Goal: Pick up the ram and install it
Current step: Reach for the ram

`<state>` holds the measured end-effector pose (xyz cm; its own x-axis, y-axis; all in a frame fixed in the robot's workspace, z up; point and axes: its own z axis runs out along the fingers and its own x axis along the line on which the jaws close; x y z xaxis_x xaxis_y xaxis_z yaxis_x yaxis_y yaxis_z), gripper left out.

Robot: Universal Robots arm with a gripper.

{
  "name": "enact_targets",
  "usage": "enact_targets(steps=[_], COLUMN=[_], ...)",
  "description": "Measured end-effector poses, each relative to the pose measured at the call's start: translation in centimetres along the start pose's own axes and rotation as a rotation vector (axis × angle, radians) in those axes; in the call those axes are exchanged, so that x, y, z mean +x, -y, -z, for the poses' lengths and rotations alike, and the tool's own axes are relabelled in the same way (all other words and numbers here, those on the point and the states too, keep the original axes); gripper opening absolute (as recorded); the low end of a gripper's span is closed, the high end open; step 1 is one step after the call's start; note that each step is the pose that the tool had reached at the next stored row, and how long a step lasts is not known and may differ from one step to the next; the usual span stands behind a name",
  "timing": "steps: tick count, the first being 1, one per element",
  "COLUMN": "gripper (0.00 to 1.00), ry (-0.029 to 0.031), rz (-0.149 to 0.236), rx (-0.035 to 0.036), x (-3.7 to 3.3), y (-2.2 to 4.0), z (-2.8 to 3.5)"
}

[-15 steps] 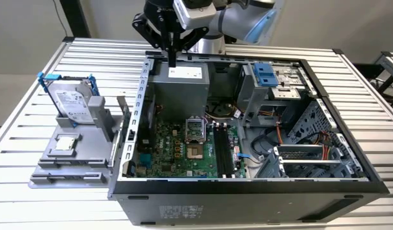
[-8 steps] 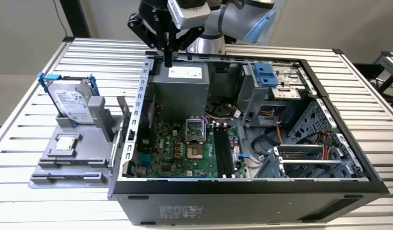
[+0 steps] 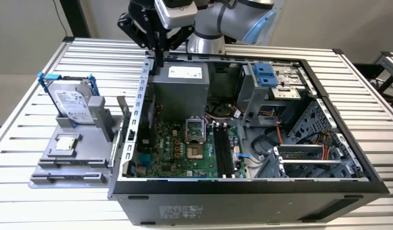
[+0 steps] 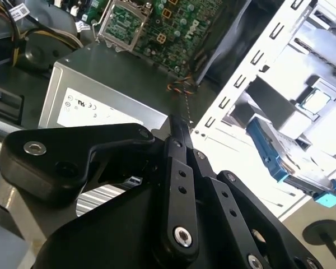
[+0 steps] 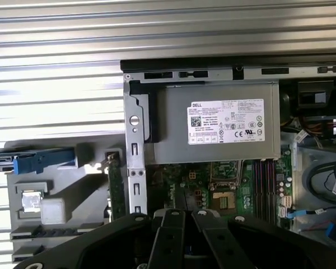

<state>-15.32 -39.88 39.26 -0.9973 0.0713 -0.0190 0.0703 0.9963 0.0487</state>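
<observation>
The ram (image 5: 115,188) is a thin greenish stick standing on edge in the grey holder (image 3: 68,165), just outside the open case's side wall; it also shows in the exterior view (image 3: 124,117). My gripper (image 3: 159,64) hangs above the case's back corner, over the grey power supply (image 3: 179,88), higher than the ram and farther back. Its black fingers meet at the tips (image 4: 176,126) with nothing between them. The motherboard's black memory slots (image 3: 225,153) lie open inside the case.
The holder also carries a silver hard drive with blue brackets (image 3: 72,100) and a small square processor chip (image 3: 65,143). The case walls (image 3: 144,86), drive cage (image 3: 311,143) and loose cables (image 3: 273,139) crowd the interior. Ribbed metal table (image 3: 24,120) surrounds everything.
</observation>
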Motion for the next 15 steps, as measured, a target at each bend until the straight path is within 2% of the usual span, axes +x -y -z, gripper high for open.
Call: enact_targets(steps=[9,15], gripper=[0.00,0.00], ry=[0.0000,0.0000], rz=[0.000,0.000], rx=[0.0000,0.0000], x=[1.46,2.74], y=[0.10,0.19], z=[0.03,0.06])
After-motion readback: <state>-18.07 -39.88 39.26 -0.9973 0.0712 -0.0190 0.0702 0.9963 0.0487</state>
